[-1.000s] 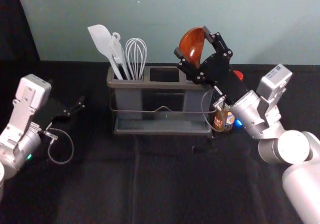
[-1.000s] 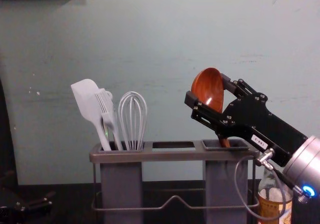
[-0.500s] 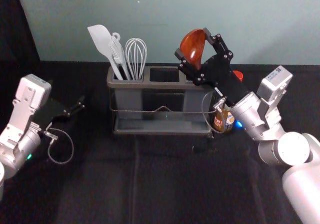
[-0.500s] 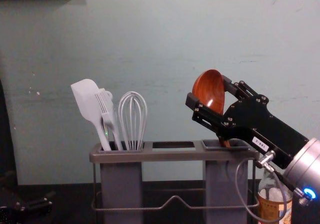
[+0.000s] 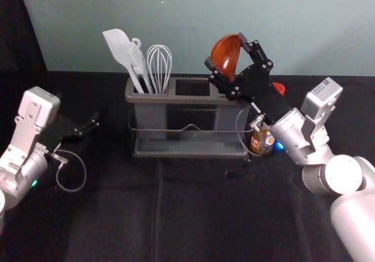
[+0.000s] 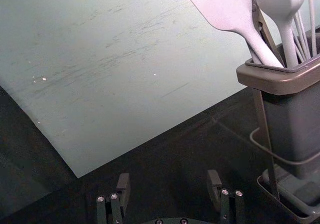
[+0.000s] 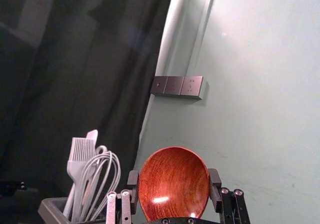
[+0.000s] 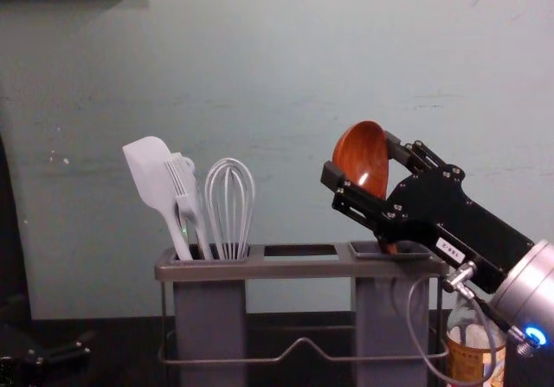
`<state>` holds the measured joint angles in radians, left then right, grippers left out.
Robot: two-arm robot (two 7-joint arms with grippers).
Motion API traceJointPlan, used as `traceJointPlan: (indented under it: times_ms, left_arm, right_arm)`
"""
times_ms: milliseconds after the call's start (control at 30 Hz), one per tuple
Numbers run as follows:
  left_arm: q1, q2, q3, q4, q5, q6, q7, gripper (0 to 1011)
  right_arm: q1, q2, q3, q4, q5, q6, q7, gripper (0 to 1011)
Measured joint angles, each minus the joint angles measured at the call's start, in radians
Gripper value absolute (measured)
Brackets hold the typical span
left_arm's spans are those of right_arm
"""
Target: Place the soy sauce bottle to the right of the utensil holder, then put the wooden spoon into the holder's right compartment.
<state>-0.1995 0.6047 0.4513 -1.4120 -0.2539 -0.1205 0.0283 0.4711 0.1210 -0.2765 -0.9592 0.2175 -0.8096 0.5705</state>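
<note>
The right gripper's fingers grip the wooden spoon by its bowl, handle down in the holder's right compartment; the soy sauce bottle stands just right. The left gripper idles at left, fingers wide. Insertion seems nearly finished; next, ease down and release. The spoon sits slightly lower than before.

Our glossy red-brown, round-bowled wooden spoon has dipped slightly;
we see our black, jointed right gripper a little lower with it.
</note>
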Motion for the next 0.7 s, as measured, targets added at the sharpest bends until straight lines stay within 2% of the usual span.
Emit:
traceJointPlan:
  times_ms: [100, 300, 567, 700]
  left_arm:
    - [0.000, 0.000, 0.000, 0.000, 0.000, 0.000, 0.000, 1005]
    - [0.000, 0.000, 0.000, 0.000, 0.000, 0.000, 0.000, 1005]
    - [0.000, 0.000, 0.000, 0.000, 0.000, 0.000, 0.000, 1005]
    - [0.000, 0.000, 0.000, 0.000, 0.000, 0.000, 0.000, 1005]
  right_arm:
    - [-0.001, 0.001, -0.001, 0.000, 0.000, -0.001, 0.004, 863]
    - [-0.003, 0.000, 0.000, -0.005, 0.003, -0.001, 0.005, 1004]
    - [-0.010, -0.001, 0.011, -0.021, 0.011, -0.002, -0.002, 1004]
    - [-0.019, -0.002, 0.025, -0.044, 0.035, -0.022, -0.001, 1004]
